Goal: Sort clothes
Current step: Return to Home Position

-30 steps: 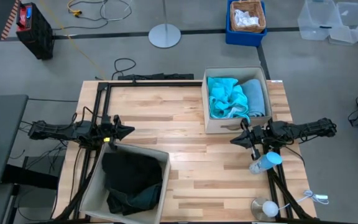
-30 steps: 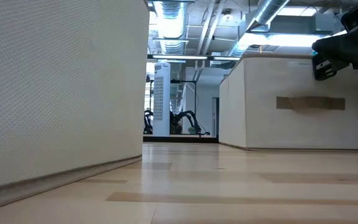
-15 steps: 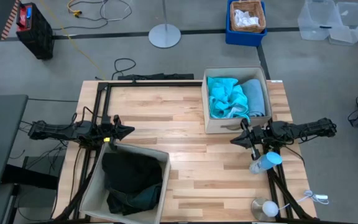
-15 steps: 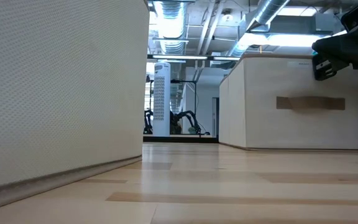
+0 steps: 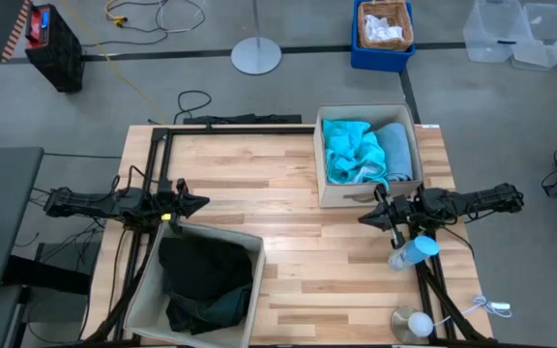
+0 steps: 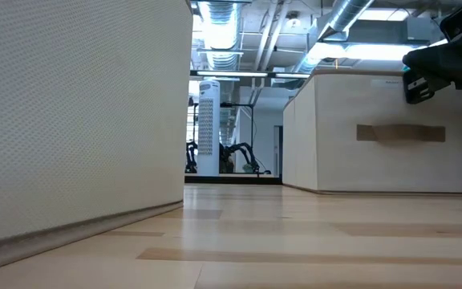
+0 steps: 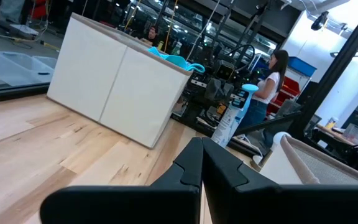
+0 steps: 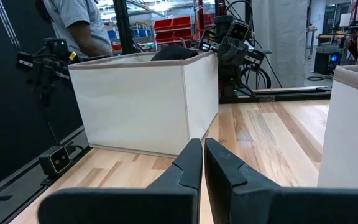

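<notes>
Sorting appears complete: no garment lies on the table [image 5: 259, 164]. The turquoise garment [image 5: 349, 150] and pale blue garment [image 5: 397, 153] sit side by side in the upper bin [image 5: 341, 196], right of centre in the high view. The black garment [image 5: 206, 266] and dark green garment [image 5: 216, 309] fill the lower bin [image 5: 146, 280] at lower left. Judged grouping: lights kept apart from darks.

The left gripper [image 5: 193, 204] hangs at mid left, just above the lower bin's corner. The right gripper [image 5: 366, 218] hangs at mid right, just below the upper bin. Both pairs of fingers are pressed together and hold nothing, consistent with parking.

Surface: pale wood planks. Room: grey floor, a blue crate [image 5: 383, 29] at top, a person [image 7: 271, 78] beyond the table
</notes>
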Motion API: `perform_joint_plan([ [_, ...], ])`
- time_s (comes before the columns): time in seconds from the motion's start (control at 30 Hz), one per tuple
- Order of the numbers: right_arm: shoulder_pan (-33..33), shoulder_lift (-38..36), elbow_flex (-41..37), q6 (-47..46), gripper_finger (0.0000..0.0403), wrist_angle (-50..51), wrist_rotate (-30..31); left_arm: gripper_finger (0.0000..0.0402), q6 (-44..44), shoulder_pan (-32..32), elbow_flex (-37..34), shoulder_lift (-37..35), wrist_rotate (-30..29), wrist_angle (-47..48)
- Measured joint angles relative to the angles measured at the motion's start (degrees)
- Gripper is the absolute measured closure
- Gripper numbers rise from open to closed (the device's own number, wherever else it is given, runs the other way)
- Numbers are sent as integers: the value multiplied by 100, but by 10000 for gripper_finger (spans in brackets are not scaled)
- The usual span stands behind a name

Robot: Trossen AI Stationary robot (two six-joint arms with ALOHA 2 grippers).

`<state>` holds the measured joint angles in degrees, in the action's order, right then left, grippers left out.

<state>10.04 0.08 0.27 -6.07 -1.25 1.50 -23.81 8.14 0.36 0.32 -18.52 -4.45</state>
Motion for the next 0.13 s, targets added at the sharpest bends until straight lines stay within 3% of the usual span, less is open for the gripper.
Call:
perform_joint_plan([
  [0.13, 0, -1, 2, 2, 367, 2, 0, 401, 1, 0, 0, 0, 0, 0],
])
